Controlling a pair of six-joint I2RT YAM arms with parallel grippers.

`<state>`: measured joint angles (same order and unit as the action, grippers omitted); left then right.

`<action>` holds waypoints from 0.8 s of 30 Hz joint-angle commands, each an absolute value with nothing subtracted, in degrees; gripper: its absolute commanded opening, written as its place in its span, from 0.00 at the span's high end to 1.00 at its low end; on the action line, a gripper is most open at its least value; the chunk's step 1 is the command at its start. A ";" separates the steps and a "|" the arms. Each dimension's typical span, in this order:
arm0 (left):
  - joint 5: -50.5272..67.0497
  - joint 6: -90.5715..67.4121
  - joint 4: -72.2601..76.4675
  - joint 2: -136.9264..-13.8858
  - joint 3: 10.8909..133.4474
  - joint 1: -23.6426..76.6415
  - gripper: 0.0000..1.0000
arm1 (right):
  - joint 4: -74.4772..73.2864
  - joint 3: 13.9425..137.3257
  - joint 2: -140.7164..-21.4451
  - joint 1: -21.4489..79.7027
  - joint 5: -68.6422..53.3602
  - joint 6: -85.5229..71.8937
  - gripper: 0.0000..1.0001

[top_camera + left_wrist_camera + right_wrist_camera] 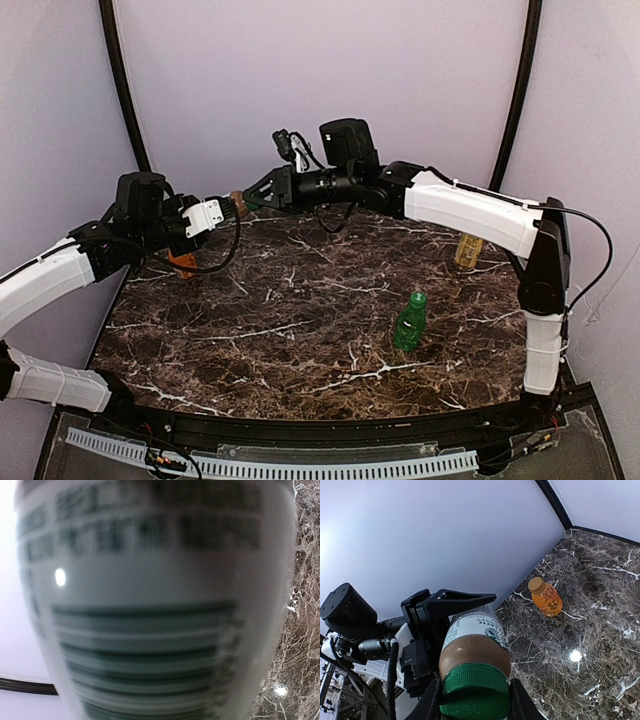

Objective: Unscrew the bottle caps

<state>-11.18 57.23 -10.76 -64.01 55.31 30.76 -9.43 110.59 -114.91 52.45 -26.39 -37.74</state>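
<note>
The bottle [472,640] hangs horizontal above the tabletop's [300,330] far left corner, long axis left-to-right, its dark green cap [475,692] pointing at the right arm. The left end effector [222,211] clamps its body; the right end effector [256,194] pinches the cap.

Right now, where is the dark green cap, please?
Right wrist view, bottom centre: the dark green cap tops the left gripper's bottle, between the right gripper's fingers.

Dark green cap [475,692]: ribbed, screwed on brown bottle [474,652], pinched in the air by right gripper [475,705]. Tan-gold cap [536,584]: seated on orange bottle [547,600]. Bright green cap [418,298]: on upright green bottle [408,328], right of table [280,330] centre.
</note>
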 commanded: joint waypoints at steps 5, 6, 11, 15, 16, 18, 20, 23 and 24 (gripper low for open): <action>-4.24 53.46 -16.19 -61.87 56.14 31.27 0.86 | -3.54 110.67 -115.68 52.90 -35.37 -27.66 1.00; 0.61 52.92 -18.20 -61.78 57.30 31.24 0.88 | -4.66 110.80 -115.41 53.48 -35.68 -23.00 1.00; 18.54 50.51 -34.23 -61.07 61.11 31.28 0.95 | -9.96 106.45 -111.16 59.01 -34.70 8.32 1.00; 27.32 50.08 -41.39 -61.22 63.70 31.29 0.99 | -9.87 99.98 -107.37 62.88 -28.47 27.09 1.00; 29.22 49.65 -42.18 -61.32 63.97 31.29 0.99 | -10.33 99.64 -107.17 63.46 -27.17 29.71 1.00; 31.44 48.91 -43.48 -61.30 64.65 31.27 0.99 | -11.82 99.95 -107.30 64.46 -24.97 35.52 1.00; 32.97 48.64 -44.32 -61.12 64.98 31.29 0.99 | -12.97 99.54 -107.09 65.44 -23.18 41.31 1.00; 34.52 48.78 -44.89 -60.80 65.06 31.29 0.98 | -13.33 97.88 -106.48 66.40 -20.87 48.88 1.00; 34.84 48.87 -45.35 -60.64 65.05 31.29 0.98 | -13.47 97.82 -106.56 66.60 -20.17 50.10 1.00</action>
<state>19.88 51.55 -45.21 -60.80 62.61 29.36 -17.10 100.09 -104.27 62.46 -23.73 31.07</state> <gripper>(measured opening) 0.446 0.353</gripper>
